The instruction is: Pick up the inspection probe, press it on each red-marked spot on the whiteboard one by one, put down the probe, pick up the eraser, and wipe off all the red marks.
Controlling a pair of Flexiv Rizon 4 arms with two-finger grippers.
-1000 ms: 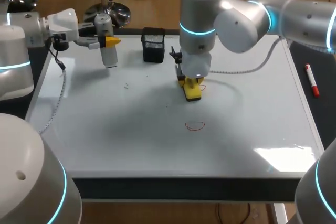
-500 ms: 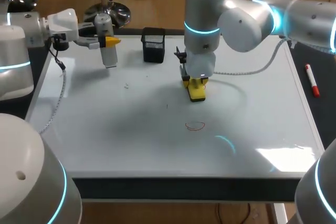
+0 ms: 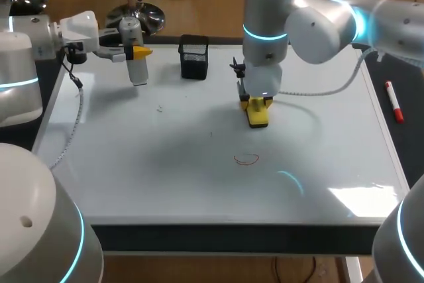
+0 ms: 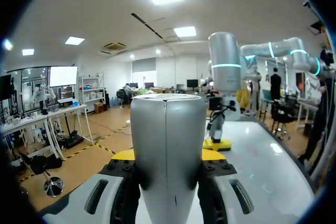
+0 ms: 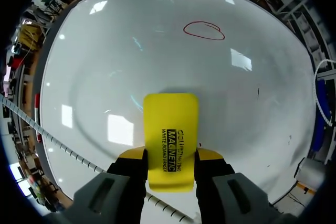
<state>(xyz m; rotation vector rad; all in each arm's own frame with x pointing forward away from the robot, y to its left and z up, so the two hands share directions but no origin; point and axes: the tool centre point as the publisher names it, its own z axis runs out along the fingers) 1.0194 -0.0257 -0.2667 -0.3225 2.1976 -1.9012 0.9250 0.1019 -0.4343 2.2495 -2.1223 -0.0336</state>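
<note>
At the far left corner of the whiteboard (image 3: 132, 164) the left gripper (image 3: 136, 52) reaches in sideways, its yellow-tipped fingers closed from both sides on the probe (image 3: 136, 64). The probe is a smooth, pale grey cylinder held upright, and no label shows on it. From the left wrist, the gripper (image 4: 168, 156) clasps the probe (image 4: 167, 124) around its rounded body. Further right, a small black mesh basket (image 3: 193, 56) stands near the board's far edge. Right of that, the right gripper (image 3: 257, 104) points down, its fingers pinching a yellow block eraser (image 3: 258, 116) whose lower end is at the glossy board. In the right wrist view the gripper (image 5: 170, 156) grips the eraser (image 5: 170, 124), which has rounded corners and black print on its face. One thin red loop (image 3: 246, 159) is drawn on the board nearer the front, apart from the eraser.
</note>
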